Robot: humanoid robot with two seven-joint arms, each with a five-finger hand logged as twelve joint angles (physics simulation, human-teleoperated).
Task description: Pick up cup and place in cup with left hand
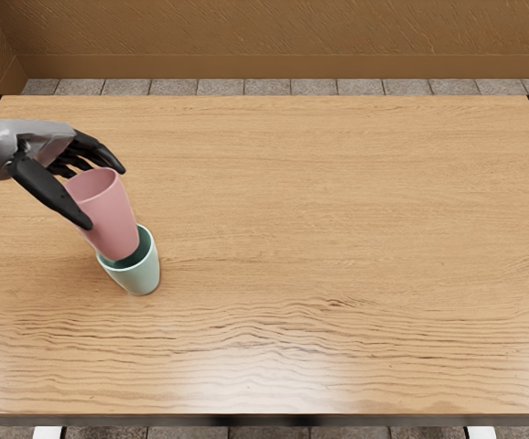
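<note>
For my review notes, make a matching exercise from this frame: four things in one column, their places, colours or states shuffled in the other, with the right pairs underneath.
Things
1. pink cup
2. pale green cup
3. left hand
4. table

Places, colours or states
A. brown, with visible wood grain
B. held with its bottom end at the other cup's mouth
C. coming in from the picture's left edge, black fingers at a cup's rim and side
D. on the wooden surface, the lower of the two cups

Pairs: 1-B, 2-D, 3-C, 4-A
</note>
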